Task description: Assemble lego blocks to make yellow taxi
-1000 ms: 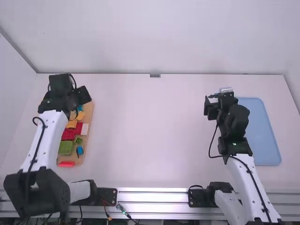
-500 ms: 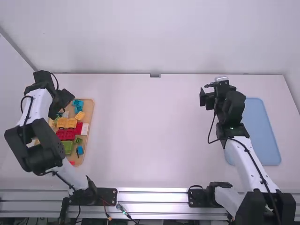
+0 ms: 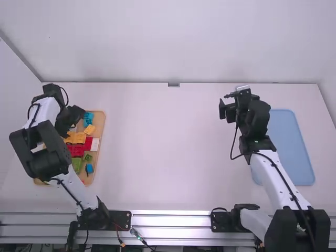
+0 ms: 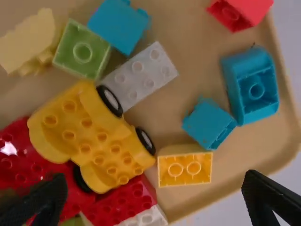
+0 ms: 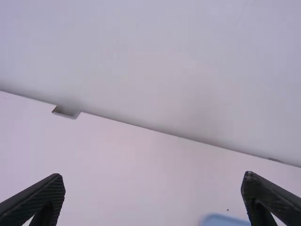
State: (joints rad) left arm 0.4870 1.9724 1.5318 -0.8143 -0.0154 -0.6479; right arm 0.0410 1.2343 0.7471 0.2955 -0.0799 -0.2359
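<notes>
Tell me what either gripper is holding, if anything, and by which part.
Nothing is held: the left gripper is open over the blocks, and the right gripper is open and empty.

Yellow wheeled base (image 4: 94, 136) on tray (image 4: 244, 155)

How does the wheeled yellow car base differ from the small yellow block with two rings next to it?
The car base has black wheels; the small block has none. The car base is clearly longer and shows many studs, while the small block shows just two rings. Both are yellow and lie in the tan tray.
</notes>
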